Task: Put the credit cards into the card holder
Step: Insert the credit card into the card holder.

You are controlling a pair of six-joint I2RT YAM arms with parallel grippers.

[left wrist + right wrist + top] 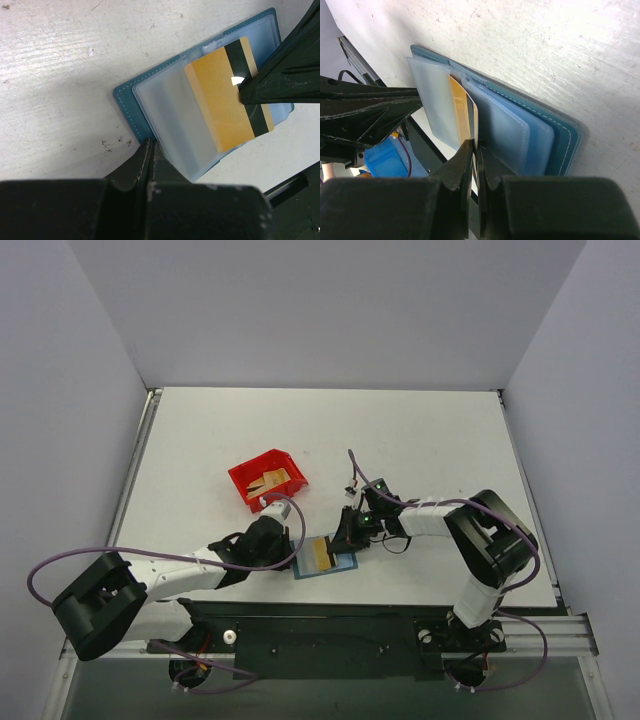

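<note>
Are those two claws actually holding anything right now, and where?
The right tool pinches the gold credit card at its dark-striped end. The left tool grips the card holder by one edge of its cover.

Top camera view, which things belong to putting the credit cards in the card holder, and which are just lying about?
Belongs to the job: open teal-blue folding card holder; gold-tan striped flat card, pinched by the right gripper; tan cards in the red plastic bin; left gripper, shut at the holder's edge.
Lying about: that bin itself; purple arm cables.
</note>
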